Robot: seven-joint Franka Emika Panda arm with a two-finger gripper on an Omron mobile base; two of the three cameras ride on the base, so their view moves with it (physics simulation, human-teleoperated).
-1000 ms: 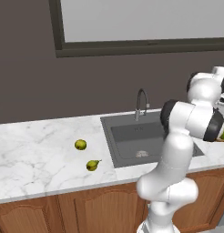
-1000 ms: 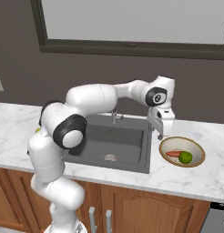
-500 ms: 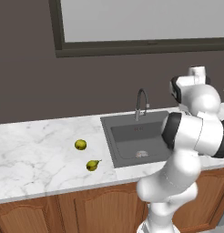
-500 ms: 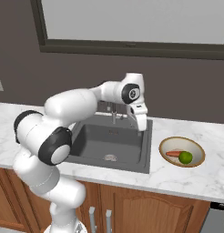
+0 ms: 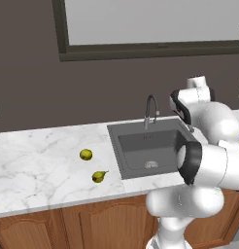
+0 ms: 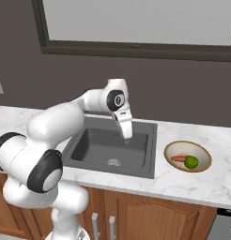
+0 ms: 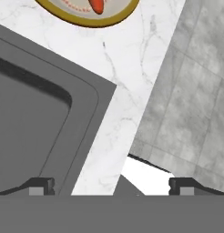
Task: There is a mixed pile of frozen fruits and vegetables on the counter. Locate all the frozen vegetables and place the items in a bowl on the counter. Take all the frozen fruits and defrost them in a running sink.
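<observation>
My gripper [image 6: 126,136] hangs open and empty over the back right part of the dark grey sink [image 6: 91,145], pointing down. In the hand view its fingertips [image 7: 41,185] stand wide apart above the sink's rim [image 7: 89,104] and the marble counter [image 7: 132,86]. The bowl [image 6: 170,149] sits on the counter right of the sink and holds the orange carrot [image 6: 179,158] and the bright green ball [image 6: 191,162]. The dull yellow-green ball [image 5: 85,154] and the pear [image 5: 98,176] lie on the counter [image 5: 39,165] left of the sink [image 5: 141,146].
The curved metal faucet [image 5: 149,110] rises behind the basin, near the arm. A round drain [image 6: 113,162] sits in the sink floor. A dark window frame [image 6: 136,49] runs above the wall. Grey floor tiles [image 7: 196,91] show past the counter's edge.
The arm has swung left from above the bowl to over the sink. The gripper has stayed open and empty. The produce has not moved.
</observation>
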